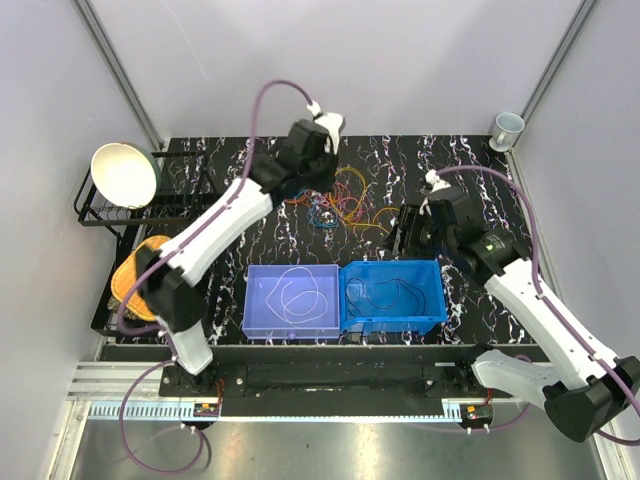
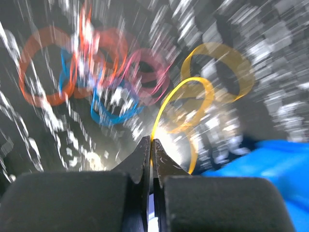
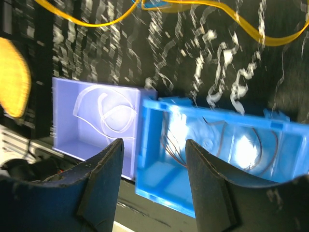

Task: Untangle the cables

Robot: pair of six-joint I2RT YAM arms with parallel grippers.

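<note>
The tangled cables [image 1: 345, 205] lie in a heap on the black marbled table, just right of my left gripper [image 1: 312, 182]. The left wrist view is blurred. It shows orange [image 2: 46, 67], blue [image 2: 113, 110] and red [image 2: 150, 79] loops beyond the jaws. My left gripper [image 2: 151, 141] is shut on a yellow cable [image 2: 179, 89] that rises from between its tips. My right gripper [image 3: 154, 145] is open and holds nothing. It hangs above the far edge of the blue bin, right of the heap [image 1: 405, 232].
A lavender bin [image 1: 250, 300] holds a white cable [image 1: 298, 292]. The blue bin [image 1: 440, 296] beside it holds dark thin cables [image 1: 385, 293]. A dish rack with a white bowl [image 1: 125, 173] and a yellow object [image 1: 135, 272] stands at the left. A cup [image 1: 507, 128] sits at the back right.
</note>
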